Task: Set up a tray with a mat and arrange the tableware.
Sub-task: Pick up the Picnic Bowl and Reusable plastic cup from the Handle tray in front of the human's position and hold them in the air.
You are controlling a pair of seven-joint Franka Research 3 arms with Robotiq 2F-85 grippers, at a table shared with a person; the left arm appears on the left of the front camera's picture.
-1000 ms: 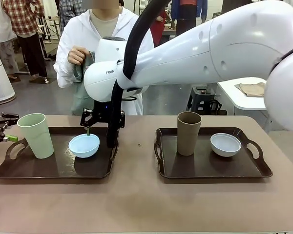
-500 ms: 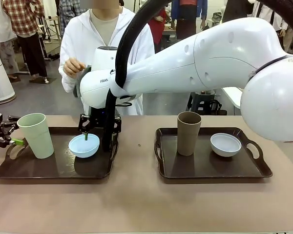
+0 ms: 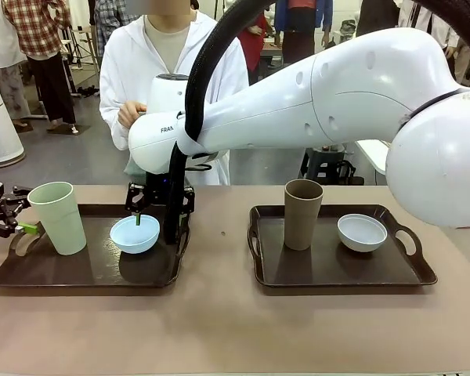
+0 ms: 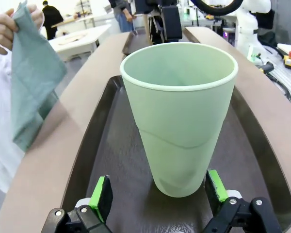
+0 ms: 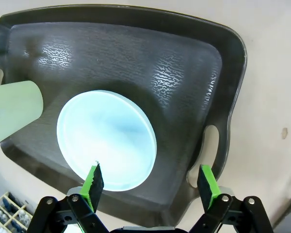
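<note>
On the left dark tray (image 3: 31,274) stand a pale green cup (image 3: 57,218) and a light blue bowl (image 3: 135,233). The right tray (image 3: 407,274) carries a brown cup (image 3: 302,213) and a whitish bowl (image 3: 362,232). My right arm reaches across the table. Its open gripper (image 3: 157,213) hovers at the blue bowl's (image 5: 106,141) far rim, one finger over the rim and the other over the tray's handle slot. My left gripper (image 4: 159,194) stands open, a finger on either side of the green cup's (image 4: 179,121) base. A person's hand holds a grey-green cloth mat (image 4: 31,73) beside the table.
The person (image 3: 168,55) stands at the far side, behind the left tray. A strip of bare table (image 3: 219,258) separates the trays, and the front of the table is free. Other tables and people show farther back.
My right arm shifted its gripper slightly at the blue bowl, then held still. My left gripper edged toward the green cup. The person's hand shifted slightly.
</note>
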